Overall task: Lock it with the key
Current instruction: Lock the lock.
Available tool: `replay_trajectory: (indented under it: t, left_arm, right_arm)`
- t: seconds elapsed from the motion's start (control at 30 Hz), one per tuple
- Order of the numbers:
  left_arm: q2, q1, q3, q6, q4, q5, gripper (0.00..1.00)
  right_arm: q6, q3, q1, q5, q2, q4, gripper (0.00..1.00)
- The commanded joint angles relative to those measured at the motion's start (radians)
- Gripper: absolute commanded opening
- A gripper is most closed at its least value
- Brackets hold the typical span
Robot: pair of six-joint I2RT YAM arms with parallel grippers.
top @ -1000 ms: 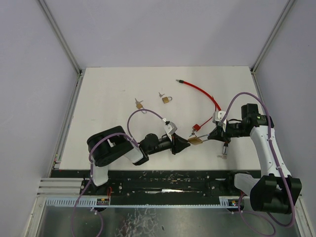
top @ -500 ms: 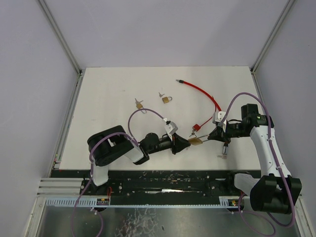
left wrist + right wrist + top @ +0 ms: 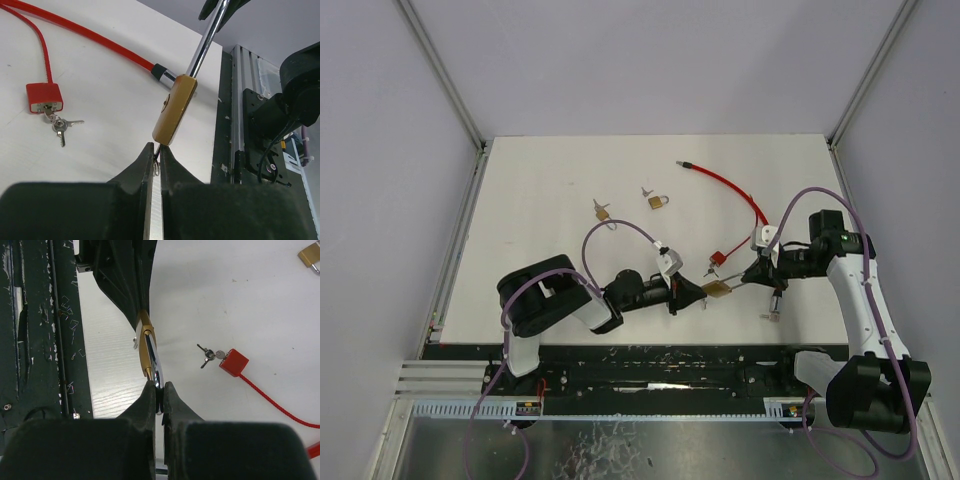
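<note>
The brass padlock (image 3: 175, 109) is held in the air over the near part of the table (image 3: 540, 190), tilted, between the two arms. Its chrome shackle (image 3: 154, 364) is pinched in the clenched fingers of the right gripper (image 3: 157, 392). The key (image 3: 156, 165), seated in the base of the brass body, is clamped between the closed fingers of the left gripper (image 3: 156, 150). With both grips made, the step in hand is judged to be the turning of the key. This is best done by a roll of the left wrist about the key's own axis, so that no sideways load is put on the thin blade. The right grip should be held firm so that the body is not dragged round with the key. Whether the shackle's free leg is seated in the body cannot be told, and this should be settled first. The padlock should be held apart from the red cable lock (image 3: 44, 97) and its keys (image 3: 60, 124), which lie nearby on the table.
</note>
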Motion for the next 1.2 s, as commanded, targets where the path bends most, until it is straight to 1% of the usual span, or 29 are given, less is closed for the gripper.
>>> replay_trajectory:
  t: [0.0, 0.2, 0.5, 0.7, 0.87, 1.17]
  left_arm:
    - [0.001, 0.009, -0.006, 0.018, 0.061, -0.022, 0.0]
    - [0.002, 0.009, -0.007, 0.031, 0.066, -0.009, 0.0]
    - [-0.002, 0.008, -0.015, 0.031, 0.077, -0.013, 0.0]
    - [-0.006, 0.008, -0.026, 0.026, 0.094, -0.015, 0.0]
    - [-0.009, 0.009, -0.033, 0.02, 0.109, -0.017, 0.0]
    - [-0.005, 0.009, -0.017, 0.029, 0.089, 0.051, 0.0]
  right_arm:
    - [0.026, 0.08, -0.014, -0.078, -0.013, -0.014, 0.0]
    - [0.039, 0.114, -0.072, -0.064, -0.02, -0.038, 0.0]
    - [0.044, 0.157, -0.136, -0.05, 0.019, -0.08, 0.0]
    - [0.03, 0.158, -0.155, -0.049, 0.028, -0.095, 0.0]
    - [0.058, 0.162, -0.168, -0.027, 0.024, -0.071, 0.0]
    - [0.054, 0.156, -0.183, -0.016, -0.002, -0.065, 0.0]
